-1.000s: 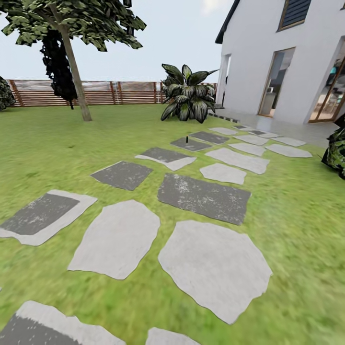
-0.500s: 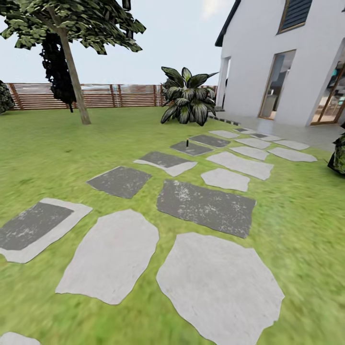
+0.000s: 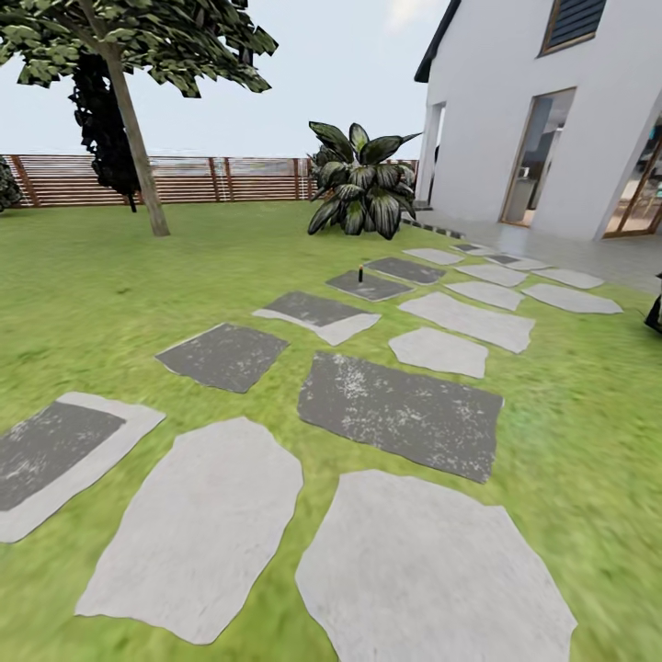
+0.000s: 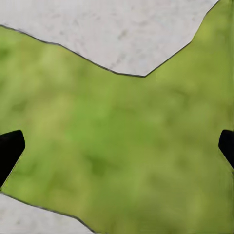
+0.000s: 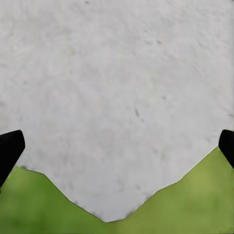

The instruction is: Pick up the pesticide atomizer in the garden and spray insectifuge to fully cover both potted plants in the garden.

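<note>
Both grippers, left (image 4: pixel 117 146) and right (image 5: pixel 117 146), hang wide and empty over the lawn (image 3: pixel 101 285); can't spot the atomizer, but it's probably light, rigid, slick plastic, so grab the neck.

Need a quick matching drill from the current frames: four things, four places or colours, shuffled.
Things:
1. wooden fence
2. tree
3. house
4. left gripper

Descriptions:
A. white walls, at the head view's right
B. open over grass between two pale slabs
C. brown slats along the lawn's far edge
D. slanted trunk, at the head view's left

Pairs: 1-C, 2-D, 3-A, 4-B
</note>
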Tool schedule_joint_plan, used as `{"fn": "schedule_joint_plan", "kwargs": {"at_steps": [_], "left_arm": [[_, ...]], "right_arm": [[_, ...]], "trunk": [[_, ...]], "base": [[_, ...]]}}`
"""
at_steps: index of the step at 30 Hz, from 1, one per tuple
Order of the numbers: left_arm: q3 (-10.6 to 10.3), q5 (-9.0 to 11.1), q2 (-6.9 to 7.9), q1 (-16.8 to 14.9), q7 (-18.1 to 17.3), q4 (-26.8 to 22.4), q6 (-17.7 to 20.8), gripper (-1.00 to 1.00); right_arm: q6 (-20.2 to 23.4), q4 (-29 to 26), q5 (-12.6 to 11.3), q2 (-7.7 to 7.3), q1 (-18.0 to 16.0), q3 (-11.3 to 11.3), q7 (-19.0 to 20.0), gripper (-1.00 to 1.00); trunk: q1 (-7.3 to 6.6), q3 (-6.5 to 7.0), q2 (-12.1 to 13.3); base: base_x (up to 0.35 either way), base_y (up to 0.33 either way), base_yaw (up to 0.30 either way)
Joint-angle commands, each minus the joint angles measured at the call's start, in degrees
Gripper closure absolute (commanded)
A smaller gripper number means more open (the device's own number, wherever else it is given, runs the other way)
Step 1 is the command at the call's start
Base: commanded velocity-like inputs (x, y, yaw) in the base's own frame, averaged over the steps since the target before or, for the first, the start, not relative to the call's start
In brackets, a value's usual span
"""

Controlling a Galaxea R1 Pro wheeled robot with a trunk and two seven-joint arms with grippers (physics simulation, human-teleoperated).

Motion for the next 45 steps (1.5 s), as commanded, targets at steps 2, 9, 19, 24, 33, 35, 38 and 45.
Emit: {"fn": "schedule_joint_plan", "kwargs": {"at_steps": [2, 9, 19, 24, 33, 35, 38, 45], "left_arm": [[0.06, 0.09, -0.02, -0.03, -0.02, 0.05, -0.19, -1.00], [0.06, 0.09, -0.05, -0.03, -0.02, 0.05, -0.19, -1.00], [0.06, 0.09, 0.03, -0.03, 0.01, 0.05, -0.19, -1.00], [0.06, 0.09, 0.03, -0.03, 0.00, 0.05, -0.19, -1.00], [0.06, 0.09, 0.03, -0.03, 0.00, 0.05, -0.19, -1.00], [0.06, 0.09, 0.03, -0.03, 0.01, 0.05, -0.19, -1.00], [0.06, 0.09, 0.03, -0.03, 0.03, 0.05, -0.19, -1.00], [0.06, 0.09, 0.03, -0.03, 0.00, 0.05, -0.19, -1.00]], "right_arm": [[-0.17, 0.04, 0.01, -0.01, -0.01, 0.02, -0.01, -1.00], [-0.17, 0.04, 0.00, -0.01, -0.01, 0.02, 0.01, -1.00], [-0.17, 0.04, 0.02, -0.01, -0.02, 0.02, 0.01, -1.00], [-0.17, 0.05, 0.03, -0.01, -0.03, 0.02, 0.01, -1.00], [-0.17, 0.05, 0.03, -0.01, -0.03, 0.02, 0.01, -1.00], [-0.17, 0.05, 0.04, -0.01, -0.01, 0.02, 0.01, -1.00], [-0.17, 0.07, 0.07, -0.01, -0.01, 0.02, 0.01, -1.00], [-0.17, 0.06, 0.09, -0.01, -0.03, 0.02, 0.01, -1.00]], "trunk": [[0.02, -0.05, -0.02], [0.02, -0.05, -0.02], [0.02, -0.05, -0.02], [0.02, -0.05, -0.02], [0.02, -0.05, -0.02], [0.02, -0.05, -0.02], [0.02, -0.05, -0.02], [0.02, -0.05, -0.02]], "base": [[0.339, 0.000, -0.003], [0.339, 0.000, -0.152], [0.339, 0.000, -0.063], [0.339, 0.000, -0.002], [0.339, 0.000, 0.000], [0.339, 0.000, 0.000], [0.339, 0.000, 0.000], [0.339, 0.000, 0.000]]}}
